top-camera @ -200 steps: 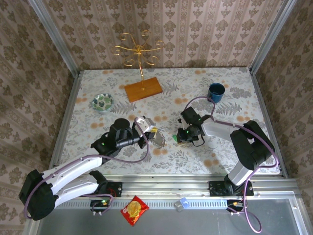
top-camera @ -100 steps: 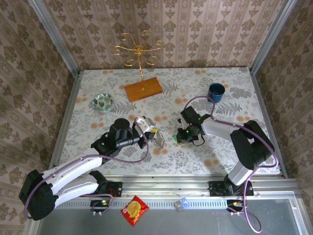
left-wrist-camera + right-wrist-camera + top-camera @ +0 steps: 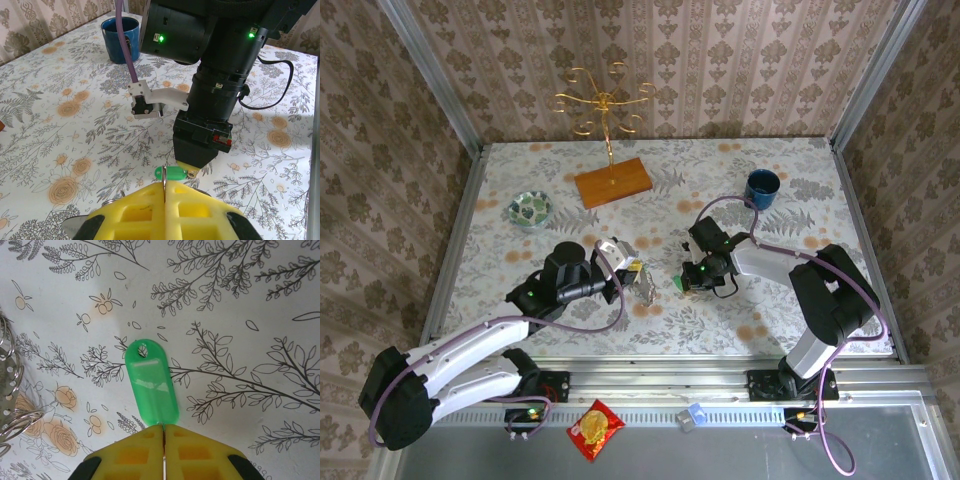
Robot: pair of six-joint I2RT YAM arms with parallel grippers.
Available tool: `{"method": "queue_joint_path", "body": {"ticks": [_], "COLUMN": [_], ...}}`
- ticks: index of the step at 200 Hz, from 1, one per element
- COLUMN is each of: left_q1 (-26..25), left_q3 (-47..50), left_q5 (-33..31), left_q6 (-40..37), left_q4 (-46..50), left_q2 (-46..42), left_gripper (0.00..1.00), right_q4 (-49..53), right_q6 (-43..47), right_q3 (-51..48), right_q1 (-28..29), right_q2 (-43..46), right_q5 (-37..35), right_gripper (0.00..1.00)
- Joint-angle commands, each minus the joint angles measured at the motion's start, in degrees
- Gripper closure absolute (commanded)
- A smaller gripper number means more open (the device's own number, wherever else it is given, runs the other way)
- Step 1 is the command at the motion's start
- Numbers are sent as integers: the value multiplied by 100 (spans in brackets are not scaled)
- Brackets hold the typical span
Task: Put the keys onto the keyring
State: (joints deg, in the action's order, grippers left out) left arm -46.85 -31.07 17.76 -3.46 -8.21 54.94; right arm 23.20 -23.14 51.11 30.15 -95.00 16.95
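Right gripper [image 3: 163, 426] has closed on the green key [image 3: 150, 382] (centre frame)
Left gripper [image 3: 165, 184] pinches the keyring [image 3: 645, 287], fingers tight

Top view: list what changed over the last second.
The right pincer closed onto the green key, its arm shifting only slightly. The left pincer stayed shut on the keyring. The cup, bowl and gold stand did not move.
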Motion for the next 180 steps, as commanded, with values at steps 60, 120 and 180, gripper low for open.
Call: {"method": "queue_joint_path", "body": {"ticks": [60, 120, 180], "left_q1": [-26, -26, -26], "left_q3": [13, 13, 14], "left_q5": [96, 95, 96], "left_q6": [-140, -137, -135], "left_q4": [-137, -140, -133], "left_q2": [-36, -36, -36], "left_gripper": [100, 100, 100], "right_q4": [306, 371, 534], "right_q6": [139, 176, 270], "right_q3": [192, 222, 272], "right_q1": [-27, -27, -27], "right_q2": [-198, -213, -172], "right_q5": [81, 102, 91], "right_gripper": [90, 89, 87]}}
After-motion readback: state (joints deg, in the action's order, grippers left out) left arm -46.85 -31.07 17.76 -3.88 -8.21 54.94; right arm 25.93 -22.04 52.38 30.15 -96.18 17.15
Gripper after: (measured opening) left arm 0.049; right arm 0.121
